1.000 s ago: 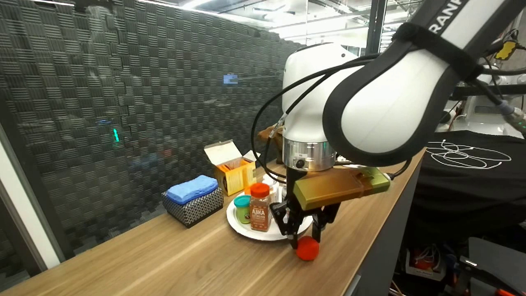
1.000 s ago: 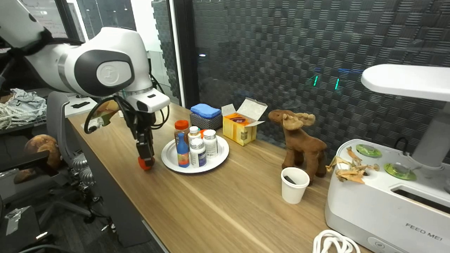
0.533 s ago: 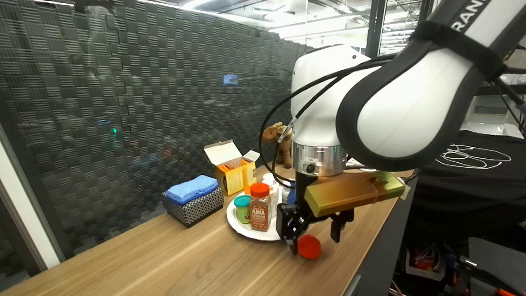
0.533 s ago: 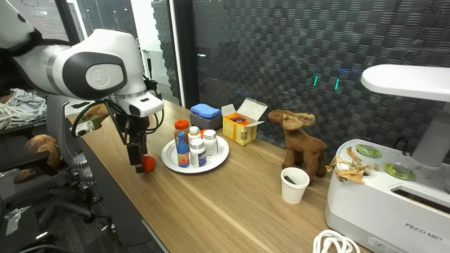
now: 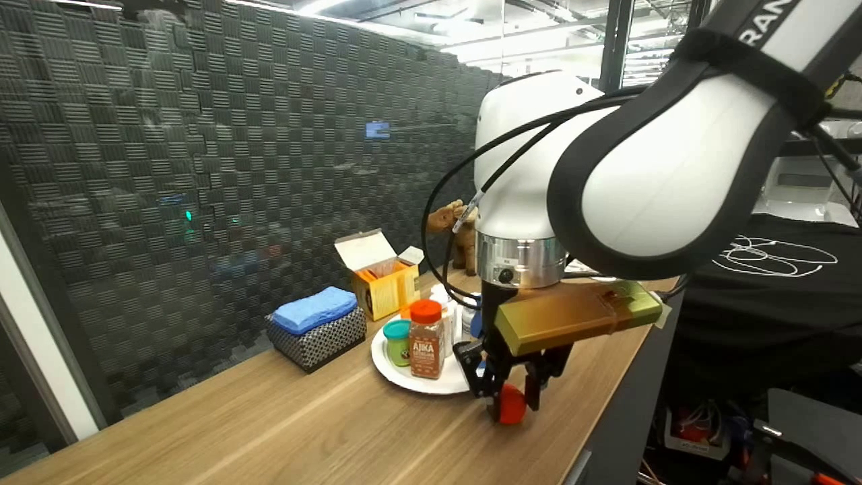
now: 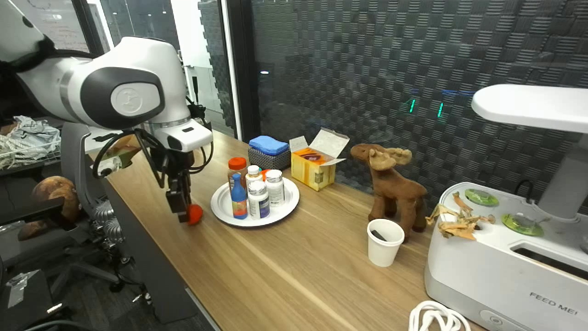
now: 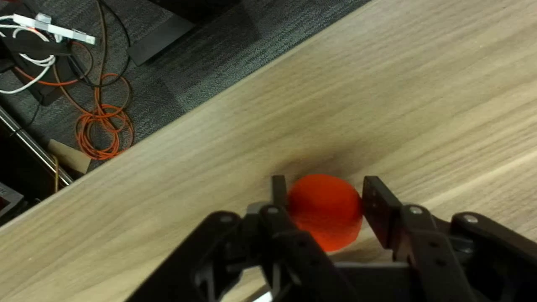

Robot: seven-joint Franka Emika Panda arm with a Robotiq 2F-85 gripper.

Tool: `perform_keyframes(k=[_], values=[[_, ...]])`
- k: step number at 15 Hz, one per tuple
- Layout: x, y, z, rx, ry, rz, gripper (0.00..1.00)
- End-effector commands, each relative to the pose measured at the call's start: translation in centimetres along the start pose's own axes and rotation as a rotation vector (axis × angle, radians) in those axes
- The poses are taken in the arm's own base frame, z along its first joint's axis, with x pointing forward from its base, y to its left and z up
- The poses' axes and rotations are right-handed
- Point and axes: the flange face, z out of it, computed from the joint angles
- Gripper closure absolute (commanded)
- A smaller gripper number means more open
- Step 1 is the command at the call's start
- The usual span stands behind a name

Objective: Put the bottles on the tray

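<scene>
The orange-red-capped jar [image 5: 425, 347] reads "AJIKA" in an exterior view, w/ smaller print below too fine to make out; the white appliance [image 6: 496, 276] says "FEED ME!" on its front; the white arm [image 5: 667, 168] shows "RAN", rest hidden or cut off; the front pill jar [image 6: 259, 202], rear pill jar [image 6: 275, 188] & blue bottle [image 6: 239, 200] all have labels too small to read; these bottles stand upright on the round white plate [image 6: 224, 202], i.e. the tray, on the worktop [image 6: 294, 276]; the green jar [image 5: 398, 349] w/ teal lid is there too, just beside the AJIKA one; same for the small white-capped bottle [image 6: 253, 174], behind the front pill jar.

The fingers [image 7: 379, 212] are beside the plate, part-way apart, w/ the red ball [image 7: 327, 209] filling the gap; wrist view has one finger at each side, gripping it; can't tell if it's clear of the worktop.

Vs. half a sec ago: fingers stood wide then, ball close to one only; now both are on it; the ball has hardly moved; vs. a sec ago: arm sits a bit farther from the plate, so more of the brown plush toy [image 5: 466, 252] shows in an exterior view; plate & bottles look unchanged.
</scene>
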Motion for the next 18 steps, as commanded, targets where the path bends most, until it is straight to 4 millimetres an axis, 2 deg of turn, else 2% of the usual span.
perform_keyframes(k=[1, 8, 18], values=[[0.7, -0.4, -1.3, 0.016, 0.028, -0.001, 0.76], [1.1, -1.7, -4.5, 0.051, 0.094, 0.002, 0.76], [3.8, -2.6, -3.5, 0.005, 0.167, 0.039, 0.76]])
